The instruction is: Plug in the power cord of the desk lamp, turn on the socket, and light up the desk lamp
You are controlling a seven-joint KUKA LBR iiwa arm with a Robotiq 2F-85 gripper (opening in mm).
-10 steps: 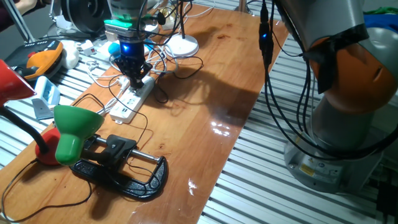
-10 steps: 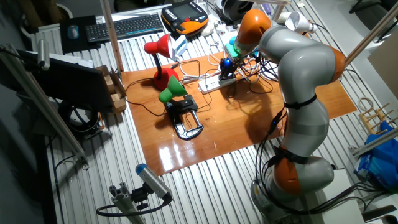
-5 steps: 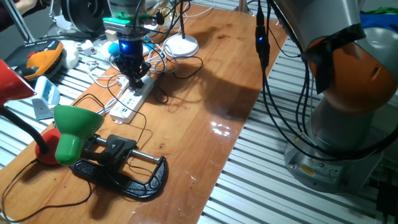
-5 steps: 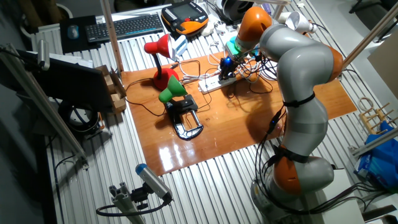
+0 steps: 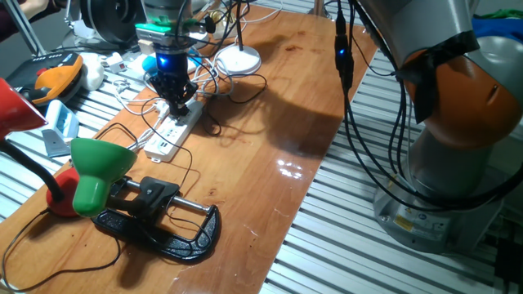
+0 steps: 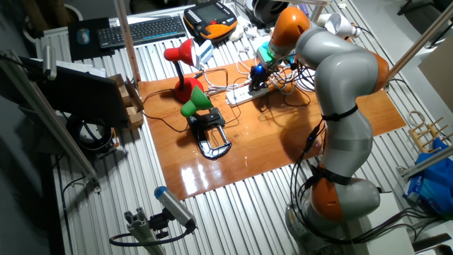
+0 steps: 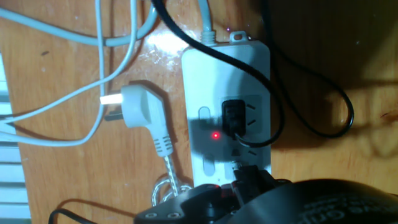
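The socket [image 5: 173, 133] is a long white strip lying on the wooden table, also seen in the other fixed view [image 6: 247, 93]. In the hand view a small black plug [image 7: 233, 118] sits in one outlet of the socket [image 7: 211, 81], and a red indicator [image 7: 216, 135] glows beside it. The power cord [image 7: 314, 84] curves away to the right. My gripper [image 5: 178, 103] points down onto the strip with its dark fingers shut on a plug. The desk lamp [image 5: 96, 170] stands on its black clamp [image 5: 163, 224] at the near left; no glow shows from its green shade.
A loose white plug [image 7: 142, 107] with white cables lies left of the strip. A red lamp [image 5: 16, 102] and a white round-based lamp [image 5: 239, 59] stand nearby. An orange pendant [image 5: 57, 75] lies off the table's far left, the robot base [image 5: 445, 155] to the right.
My gripper has stayed in place over the strip. Nothing has moved.
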